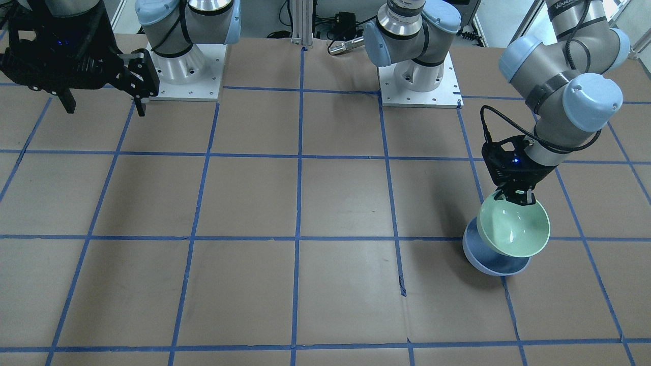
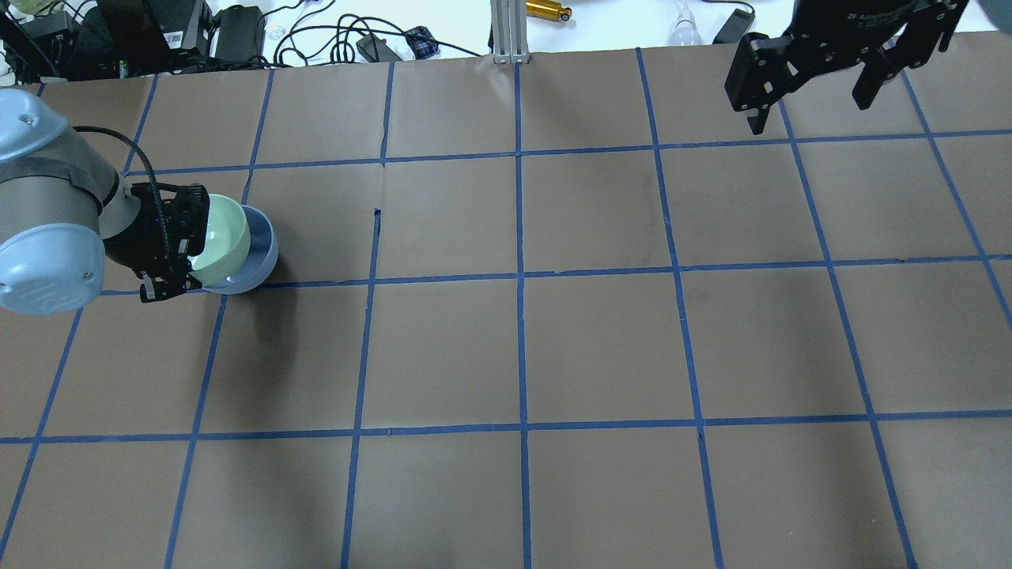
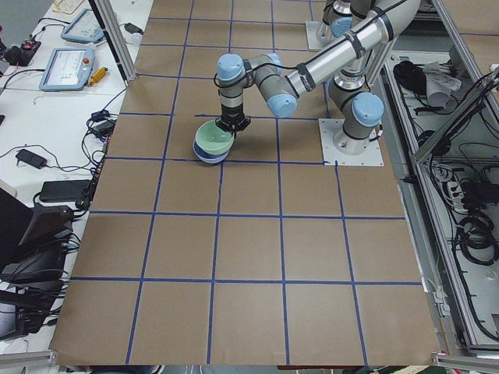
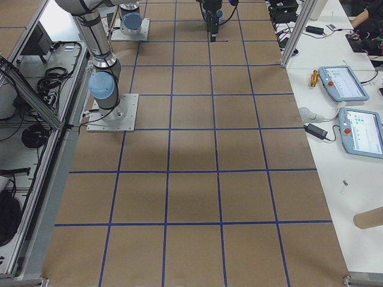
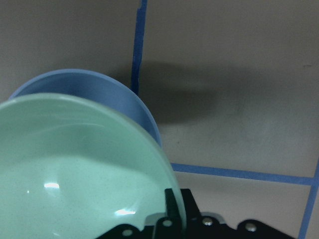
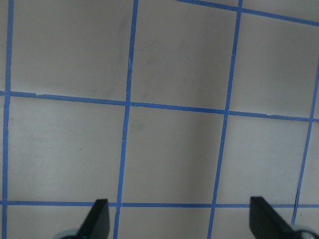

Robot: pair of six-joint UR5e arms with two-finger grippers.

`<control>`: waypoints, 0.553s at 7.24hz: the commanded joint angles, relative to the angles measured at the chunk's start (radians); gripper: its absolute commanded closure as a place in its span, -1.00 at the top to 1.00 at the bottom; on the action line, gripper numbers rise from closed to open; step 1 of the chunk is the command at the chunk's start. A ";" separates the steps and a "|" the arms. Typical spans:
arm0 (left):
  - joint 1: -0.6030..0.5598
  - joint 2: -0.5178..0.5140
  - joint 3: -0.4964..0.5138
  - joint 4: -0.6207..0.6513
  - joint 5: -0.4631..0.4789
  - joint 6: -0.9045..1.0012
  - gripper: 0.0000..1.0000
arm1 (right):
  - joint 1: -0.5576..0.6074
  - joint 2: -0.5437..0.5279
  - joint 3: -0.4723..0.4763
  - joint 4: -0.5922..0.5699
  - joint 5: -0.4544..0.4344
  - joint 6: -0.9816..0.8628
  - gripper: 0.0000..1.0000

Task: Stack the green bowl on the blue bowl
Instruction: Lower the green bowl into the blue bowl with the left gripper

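Note:
My left gripper (image 1: 519,197) is shut on the near rim of the green bowl (image 1: 514,227), which hangs tilted. The blue bowl (image 1: 485,260) sits upright on the table just under it. I cannot tell whether the two touch. From overhead, the green bowl (image 2: 225,237) overlaps the blue bowl (image 2: 263,254) beside the left gripper (image 2: 188,241). In the left wrist view the green bowl (image 5: 75,174) fills the lower left, with the blue bowl (image 5: 94,92) behind it. My right gripper (image 1: 104,105) (image 2: 808,111) (image 6: 180,219) hangs open and empty, high over the far side of the table.
Brown table paper with a blue tape grid (image 2: 520,273) covers the table. The two arm bases (image 1: 185,76) (image 1: 419,84) stand at the robot's edge. Cables and boxes (image 2: 237,32) lie beyond the far edge. Teach pendants (image 4: 344,84) rest on a side bench.

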 commanded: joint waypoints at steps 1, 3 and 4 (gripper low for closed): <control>0.000 -0.009 -0.007 0.016 -0.004 -0.002 0.59 | 0.001 0.000 0.000 0.000 0.000 0.000 1.00; 0.000 -0.008 -0.007 0.016 -0.002 -0.005 0.61 | 0.001 0.000 0.000 0.000 0.000 0.000 1.00; 0.000 -0.008 -0.007 0.016 -0.002 -0.005 0.61 | -0.001 0.000 0.000 0.000 0.000 0.000 1.00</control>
